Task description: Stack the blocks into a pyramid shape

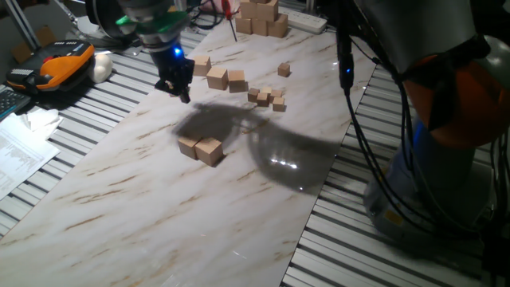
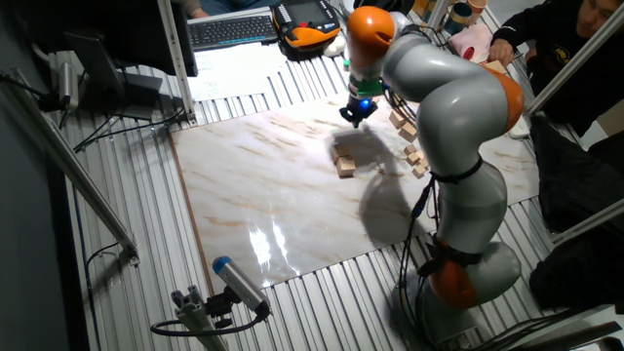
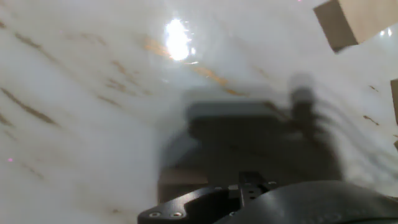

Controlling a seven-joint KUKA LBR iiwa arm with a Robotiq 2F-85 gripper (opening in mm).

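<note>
The blocks are plain light-tan wooden cubes with sharp edges and matte faces. Two of them (image 1: 202, 148) sit side by side and touching near the middle of the marble-patterned board (image 1: 119, 207), and they serve here as the landmark pair. Three more (image 1: 218, 75) lie in a loose group beyond the pair, toward the far edge of the board, and a single block (image 1: 284, 70) rests farther off to the right of that group. Between the group and the single block is a scatter of much smaller tan cubes (image 1: 268, 98). A pile of bigger pale wooden blocks (image 1: 261, 17) stands past the board's far edge.

The gripper (image 1: 175, 84) hangs above the board, beyond the pair and just left of the three-block group, pointing down with a blue light glowing on its wrist. Its dark fingers hold nothing; they are closed. The arm's grey links and orange joints arch over from the right.

The board is glossy, white with tan veins, and reflects lamps. In the hand view it is blurred, with one block corner (image 3: 348, 22) at the upper right.
</note>
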